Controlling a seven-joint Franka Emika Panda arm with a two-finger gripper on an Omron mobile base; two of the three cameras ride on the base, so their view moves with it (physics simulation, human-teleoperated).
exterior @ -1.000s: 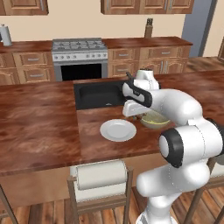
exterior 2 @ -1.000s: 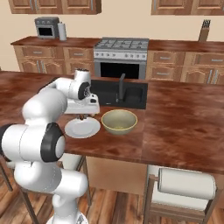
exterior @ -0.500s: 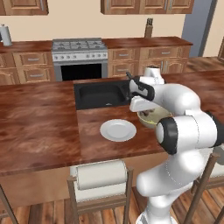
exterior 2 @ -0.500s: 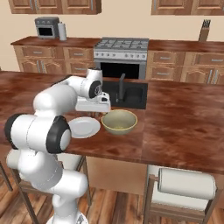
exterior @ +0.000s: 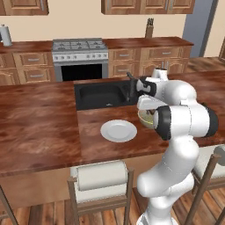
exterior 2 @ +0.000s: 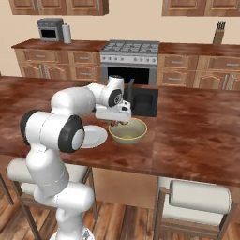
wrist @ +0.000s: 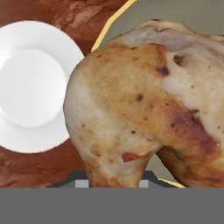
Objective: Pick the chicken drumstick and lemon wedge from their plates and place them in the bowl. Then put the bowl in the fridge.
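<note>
- Pincer [exterior 2: 121,121] clamped on drumstick [wrist: 144,100], right over bowl [exterior 2: 128,131] on table [exterior 2: 187,140].
- Empty plate [exterior: 118,130] just beside bowl.
- Best: lower a bit, let go over bowl's middle, no lemon seen yet.

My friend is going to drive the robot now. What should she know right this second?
Tool: shut on the chicken drumstick, holding it over the bowl on the island counter.
Plate: bare, left of the bowl in the left base view.
Done: drumstick picked off its plate and carried to the bowl.
Left: open the tool so the drumstick drops in, fetch the lemon wedge and add it, then carry the bowl to the fridge. I can't make out whether the lemon wedge is already in the bowl, so check first.
</note>
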